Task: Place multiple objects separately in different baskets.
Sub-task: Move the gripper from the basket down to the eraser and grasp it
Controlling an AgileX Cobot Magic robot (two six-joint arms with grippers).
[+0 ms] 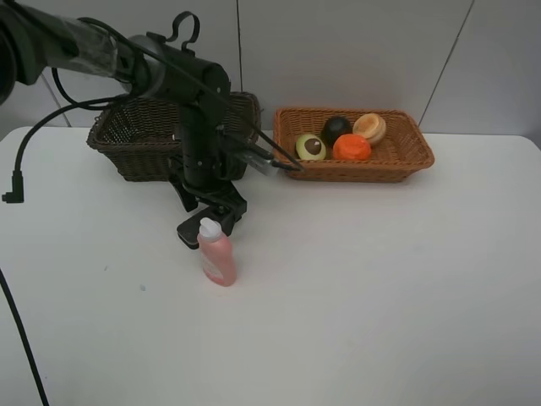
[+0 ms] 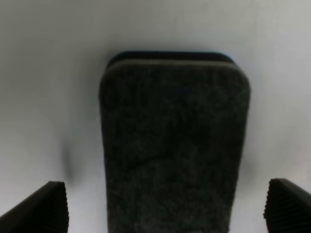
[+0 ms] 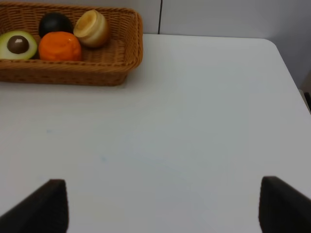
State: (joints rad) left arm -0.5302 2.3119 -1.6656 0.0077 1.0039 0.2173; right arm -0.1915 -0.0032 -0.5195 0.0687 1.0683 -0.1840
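Surroundings first: white table; dark brown basket at the back left, with the left arm coming down in front of it and covering its middle from the high camera; light orange-tan basket just beside it to the right, holding the halved avocado, dark mangosteen, tan round fruit and orange, all packed close together.

Pink white-capped bottle sits on the table just beside the lowered gripper, standing upright, cap end up; it is the nearest thing crowding the gripper.

Left gripper: fingers spread wide, nothing clamped; black flat device lies flat on the table directly under it, in the gap between the fingers; from the high camera the arm hides only part of the device.

Device orientation: long axis runs straight out from the gripper, crosswise to the line between the two fingers; the rounded far end points away from the wrist; the near end is cut off by the frame edge; the surface looks dark and felt-like.

Right gripper: fingers also wide apart, holding nothing, above bare table with the light basket ahead of it.
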